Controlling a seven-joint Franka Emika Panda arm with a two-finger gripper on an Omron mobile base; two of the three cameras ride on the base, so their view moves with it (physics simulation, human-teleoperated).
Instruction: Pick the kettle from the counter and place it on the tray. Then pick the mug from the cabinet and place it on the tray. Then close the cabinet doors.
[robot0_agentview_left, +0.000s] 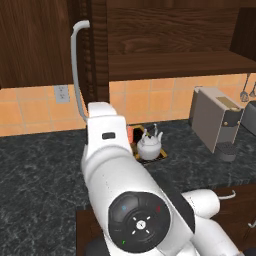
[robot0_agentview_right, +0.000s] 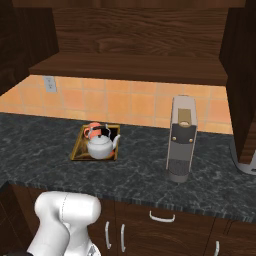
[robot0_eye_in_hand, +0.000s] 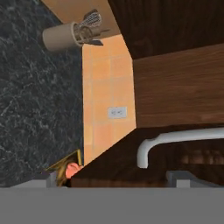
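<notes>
We see the tray (robot0_agentview_right: 76, 154) near the worktop's (robot0_agentview_right: 45, 150) back edge, holding kettle (robot0_agentview_right: 101, 146) and mug (robot0_agentview_right: 92, 131), claw's (robot0_eye_in_hand: 116, 181) spread unclear to us.

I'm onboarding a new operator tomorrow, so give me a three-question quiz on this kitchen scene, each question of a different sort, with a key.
1. True or false: the kettle stands on the tray.
2. Multiple choice: where is the mug? A) on the cabinet shelf B) on the tray, behind the kettle C) beside the coffee machine
3. Fill in: in the hand view, the pincer faces a cabinet door and its curved silver ____.

Key: 1 true; 2 B; 3 handle. The doors look open in both base views, so closing them seems to be the step left.
</notes>
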